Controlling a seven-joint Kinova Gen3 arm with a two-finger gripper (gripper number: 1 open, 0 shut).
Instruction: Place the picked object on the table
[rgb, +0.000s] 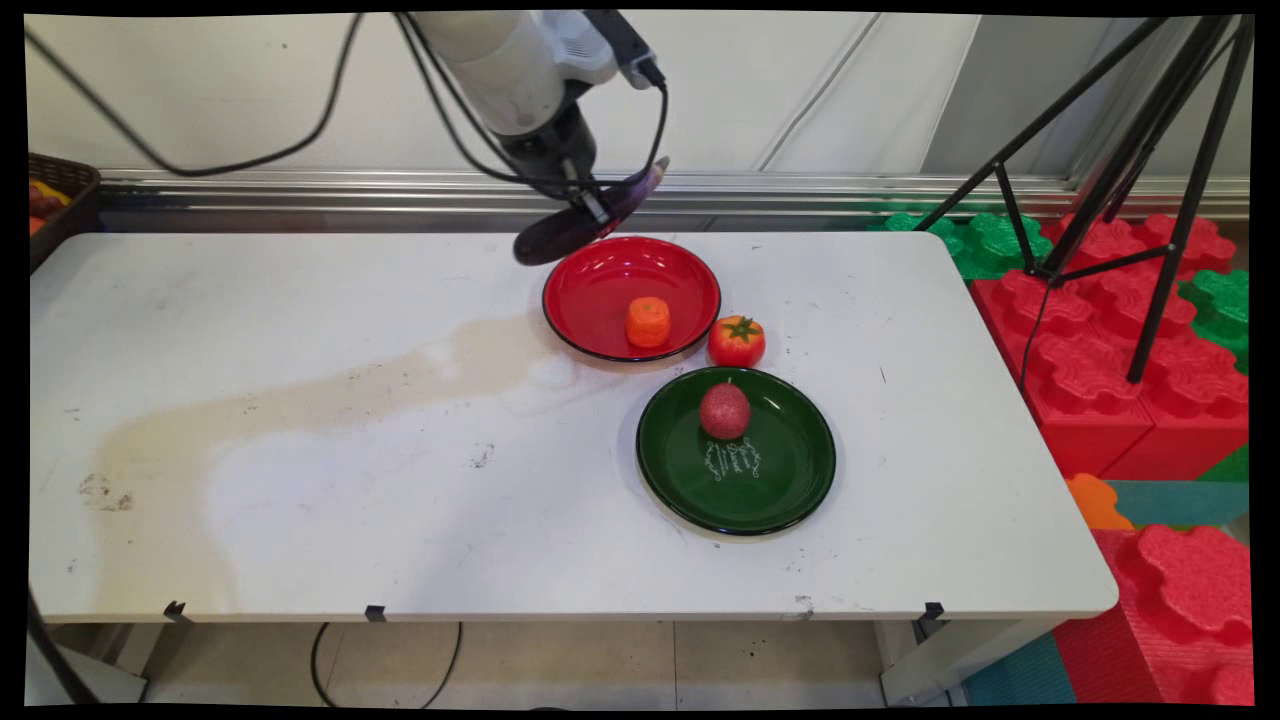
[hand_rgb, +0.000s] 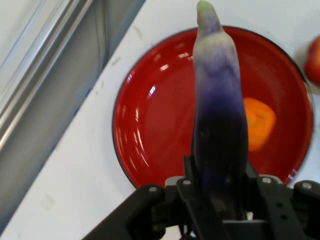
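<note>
My gripper (rgb: 592, 212) is shut on a dark purple eggplant (rgb: 585, 218), held in the air over the far left rim of the red plate (rgb: 600, 275). In the hand view the eggplant (hand_rgb: 218, 115) runs lengthwise between the fingers, its pale tip pointing away, above the red plate (hand_rgb: 150, 125). An orange piece (rgb: 648, 322) lies in the red plate, also seen as the orange piece (hand_rgb: 260, 122) partly behind the eggplant. A tomato (rgb: 737, 341) sits on the table right of the red plate. A green plate (rgb: 780, 480) nearer the front holds a red ball-like fruit (rgb: 724, 411).
A dark basket (rgb: 60, 195) with items stands at the table's far left corner. A black tripod (rgb: 1150, 200) and red and green foam blocks (rgb: 1100, 340) lie beyond the table's right edge. A metal rail runs along the wall behind the table.
</note>
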